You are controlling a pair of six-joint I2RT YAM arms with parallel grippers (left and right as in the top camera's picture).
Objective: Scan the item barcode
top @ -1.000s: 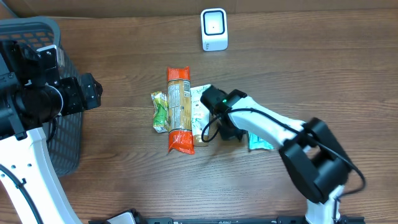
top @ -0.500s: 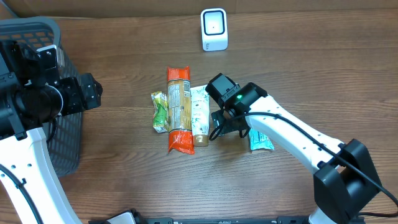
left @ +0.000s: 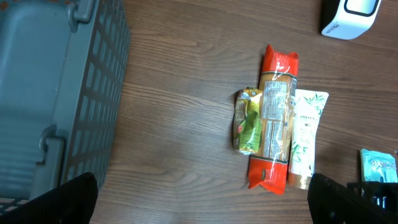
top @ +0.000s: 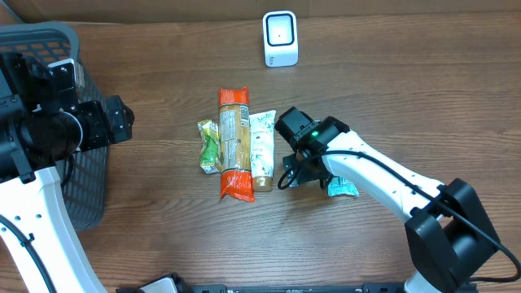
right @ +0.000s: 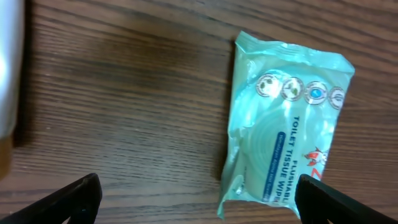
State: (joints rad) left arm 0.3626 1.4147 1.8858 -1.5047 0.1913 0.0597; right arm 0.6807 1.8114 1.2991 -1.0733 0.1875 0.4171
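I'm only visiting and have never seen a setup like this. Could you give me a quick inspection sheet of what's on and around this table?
Surface: brown wooden table, no spills seen.
Job's things: white scanner at the far edge; pasta pack, green packet and white tube lying side by side; teal wipes pack flat, apart from them.
Clutter: nothing seen.
Tools: left tool open and empty, beside the grey basket; right tool open over the wipes pack, not gripping it.
Cables: black cable looped at the right arm's wrist.
Surroundings: pale strip beyond the table's far edge; nothing else seen.
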